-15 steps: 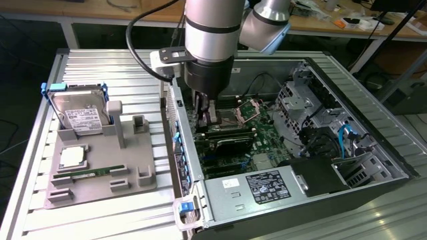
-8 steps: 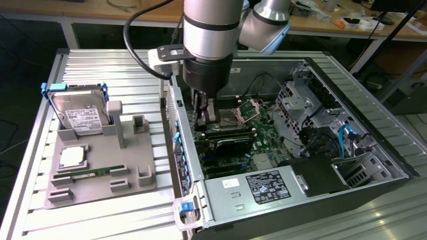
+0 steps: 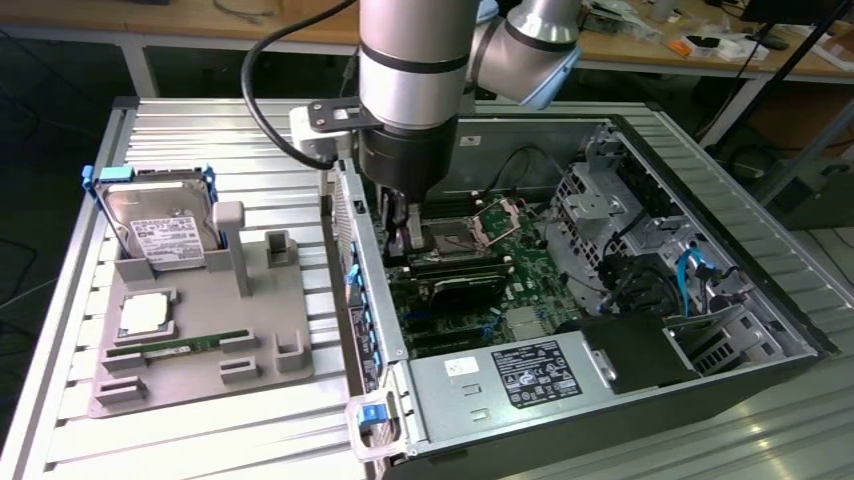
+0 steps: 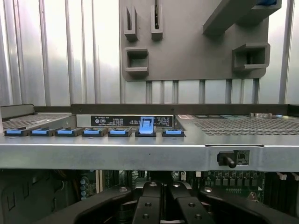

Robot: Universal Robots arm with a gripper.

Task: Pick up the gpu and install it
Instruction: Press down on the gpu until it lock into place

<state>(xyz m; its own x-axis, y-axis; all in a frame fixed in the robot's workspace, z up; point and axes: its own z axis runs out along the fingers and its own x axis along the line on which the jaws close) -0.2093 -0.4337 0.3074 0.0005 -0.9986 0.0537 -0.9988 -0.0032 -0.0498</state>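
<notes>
A ribbed metal table (image 3: 200, 440) carries an open computer case (image 3: 747, 370), with cluttered wooden benches (image 3: 200, 25) behind. On the exterior view's left sits a grey holder tray (image 3: 200, 350) with a hard drive (image 3: 160, 230). The gripper (image 3: 404, 240), fingers together, reaches into the case just above the gpu (image 3: 461, 290), a black card on the motherboard (image 3: 527, 265); contact is hidden.

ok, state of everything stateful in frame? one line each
gripper: shut, lowered inside the case over the motherboard
gpu: seated flat-edge down on the motherboard, below the gripper
PC case: side panel off, interior exposed
hard drive: upright in the gray fixture
blue slot latch: one raised, others flat
</notes>
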